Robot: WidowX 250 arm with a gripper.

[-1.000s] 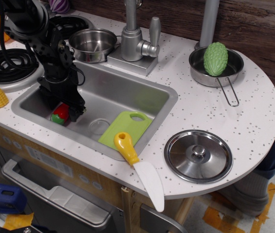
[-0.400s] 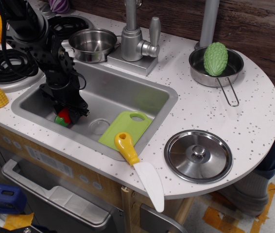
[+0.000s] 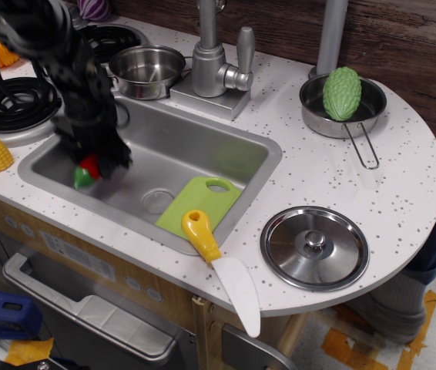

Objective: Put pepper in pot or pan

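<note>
Speckled toy-kitchen counter: the gripper [image 3: 95, 163] is clamped on the pepper [image 3: 85, 171], held above the sink [image 3: 226, 146] floor; carrying it to the empty steel pot [image 3: 146, 71] remains, by my judgement

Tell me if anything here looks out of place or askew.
The green cutting board lies tilted inside the sink, and the yellow-handled knife overhangs the counter's front edge. The pot lid sits apart from any pot.

The pot [image 3: 146, 71], sink [image 3: 202, 146] and lid [image 3: 314, 248] are shiny smooth metal, the table [image 3: 403, 185] is white speckled, and the pepper [image 3: 85, 171] looks like glossy plastic.
</note>
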